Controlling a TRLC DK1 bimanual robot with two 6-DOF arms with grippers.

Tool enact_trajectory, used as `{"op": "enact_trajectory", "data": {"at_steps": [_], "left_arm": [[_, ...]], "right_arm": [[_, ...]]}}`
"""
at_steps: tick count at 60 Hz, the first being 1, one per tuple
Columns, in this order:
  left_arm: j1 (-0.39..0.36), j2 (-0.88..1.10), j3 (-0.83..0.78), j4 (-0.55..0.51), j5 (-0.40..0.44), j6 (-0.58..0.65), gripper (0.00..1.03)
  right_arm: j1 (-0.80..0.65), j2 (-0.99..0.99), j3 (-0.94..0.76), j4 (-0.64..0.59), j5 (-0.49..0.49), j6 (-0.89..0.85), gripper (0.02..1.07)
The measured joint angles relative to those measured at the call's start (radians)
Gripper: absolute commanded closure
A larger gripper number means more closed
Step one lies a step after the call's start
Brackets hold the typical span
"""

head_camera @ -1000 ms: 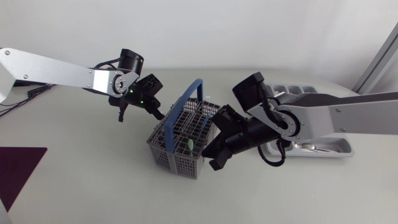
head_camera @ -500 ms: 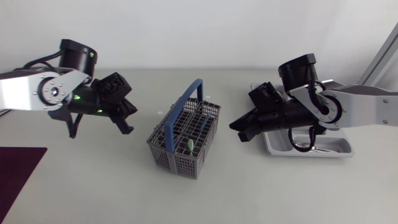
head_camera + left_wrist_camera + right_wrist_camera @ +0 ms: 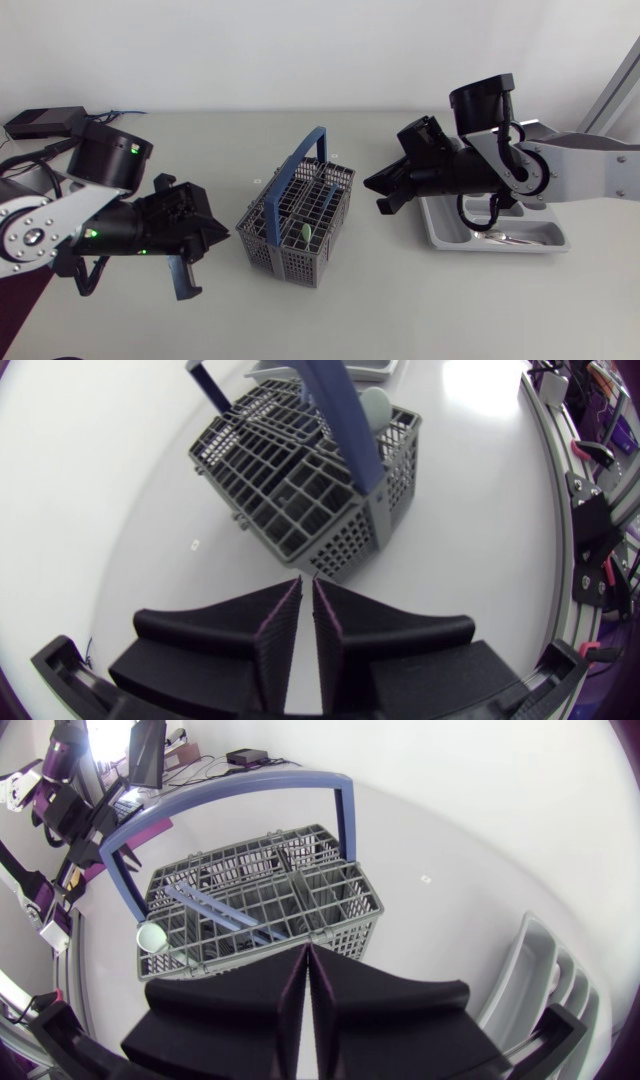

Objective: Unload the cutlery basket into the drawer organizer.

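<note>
Between picks: left gripper (image 3: 306, 588) and right gripper (image 3: 305, 956) either side of basket (image 3: 272, 256), fingers pressed together, empty; next needs fingers spread over the spoon (image 3: 305, 232) inside

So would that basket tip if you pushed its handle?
Maybe: the blue handle stands tall above the grey basket, so a high push could tilt it. It looks light, all open mesh, so it may just slide.
</note>
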Motion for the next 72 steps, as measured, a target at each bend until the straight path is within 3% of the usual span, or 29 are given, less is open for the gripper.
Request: {"op": "enact_trajectory", "data": {"at_steps": [6, 14, 21, 32, 38, 46, 62, 72], "left_arm": [[-0.03, 0.0, -0.03, 0.01, 0.0, 0.0, 0.86], [-0.039, 0.0, -0.032, 0.03, 0.0, 0.0, 0.85], [-0.039, 0.0, -0.047, 0.082, 0.0, -0.001, 0.72], [-0.039, 0.0, -0.069, 0.113, 0.0, -0.004, 0.48], [-0.037, 0.0, -0.069, 0.128, 0.0, -0.006, 0.4], [-0.031, 0.0, -0.069, 0.131, 0.0, -0.009, 0.4], [-0.026, 0.0, -0.069, 0.131, -0.001, -0.011, 0.08], [-0.017, -0.01, -0.069, 0.131, -0.001, -0.011, 0.05]], "right_arm": [[0.0, -0.002, -0.003, 0.0, -0.001, -0.008, 0.94], [0.032, -0.047, -0.048, 0.037, 0.005, -0.019, 0.69], [0.08, -0.11, -0.109, 0.09, 0.031, -0.04, 0.54], [0.156, -0.159, -0.183, 0.153, 0.104, -0.071, 0.45], [0.195, -0.162, -0.198, 0.165, 0.14, -0.08, 0.4], [0.217, -0.163, -0.201, 0.176, 0.162, -0.093, 0.34], [0.224, -0.158, -0.2, 0.179, 0.18, -0.093, 0.3], [0.243, -0.121, -0.185, 0.186, 0.19, -0.093, 0.3]]}}
